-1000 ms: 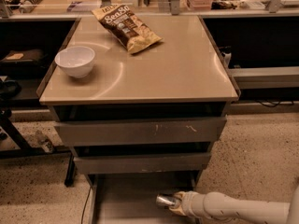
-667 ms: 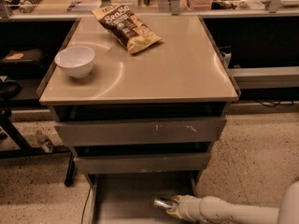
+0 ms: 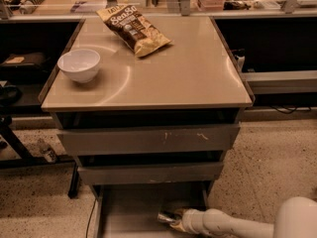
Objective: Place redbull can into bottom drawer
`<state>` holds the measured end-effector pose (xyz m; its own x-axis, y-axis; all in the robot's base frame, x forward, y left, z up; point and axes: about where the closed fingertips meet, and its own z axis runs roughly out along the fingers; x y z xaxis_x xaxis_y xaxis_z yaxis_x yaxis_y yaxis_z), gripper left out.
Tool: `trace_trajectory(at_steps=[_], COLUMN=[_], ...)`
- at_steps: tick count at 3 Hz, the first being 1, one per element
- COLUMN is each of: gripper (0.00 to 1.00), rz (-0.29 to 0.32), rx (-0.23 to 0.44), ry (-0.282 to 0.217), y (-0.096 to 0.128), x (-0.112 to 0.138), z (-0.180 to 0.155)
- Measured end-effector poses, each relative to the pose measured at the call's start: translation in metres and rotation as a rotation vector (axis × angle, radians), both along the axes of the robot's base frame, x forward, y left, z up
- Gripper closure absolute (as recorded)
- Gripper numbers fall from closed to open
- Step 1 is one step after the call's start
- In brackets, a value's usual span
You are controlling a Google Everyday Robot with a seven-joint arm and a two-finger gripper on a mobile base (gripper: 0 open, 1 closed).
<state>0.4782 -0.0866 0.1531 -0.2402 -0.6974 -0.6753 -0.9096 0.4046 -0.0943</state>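
The bottom drawer [image 3: 131, 207] is pulled out at the foot of the grey cabinet, its flat floor showing. My gripper [image 3: 177, 221] reaches in from the lower right on a white arm [image 3: 228, 224], low over the right part of the drawer floor. It is shut on the redbull can [image 3: 166, 217], which lies on its side with a shiny silver end pointing left. I cannot tell whether the can touches the floor.
The two upper drawers [image 3: 148, 139] are nearly closed above the open one. On the cabinet top [image 3: 188, 78] stand a white bowl [image 3: 79, 65] at the left and a brown chip bag [image 3: 133, 29] at the back. Speckled floor lies on either side.
My gripper and the can have moved a little left and lower, further into the bottom drawer. Nothing else has moved.
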Motion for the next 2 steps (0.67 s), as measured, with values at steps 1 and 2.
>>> trace_trajectory(at_steps=[1, 2], gripper=[1.0, 0.81], rz=[-0.016, -0.016], rx=[-0.031, -0.032], ry=[0.015, 0.015], y=[-0.0055, -0.0057], x=[0.0094, 0.0105], z=[-0.0263, -0.027])
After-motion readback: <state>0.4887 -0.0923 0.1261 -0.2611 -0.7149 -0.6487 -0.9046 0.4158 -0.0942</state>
